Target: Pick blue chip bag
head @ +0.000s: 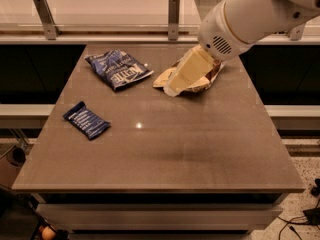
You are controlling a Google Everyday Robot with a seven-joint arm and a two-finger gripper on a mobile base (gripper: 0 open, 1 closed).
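The blue chip bag (118, 68), glossy and crinkly with white lettering, lies flat at the back left of the brown table (165, 154). My gripper (172, 88), on the white arm coming in from the upper right, hangs above the back middle of the table, to the right of the bag and apart from it. It covers much of a tan-and-brown chip bag (204, 81).
A smaller flat dark-blue packet (86, 120) lies near the table's left edge. A rail with metal posts (173, 10) runs behind the table. The floor drops away at the right and front edges.
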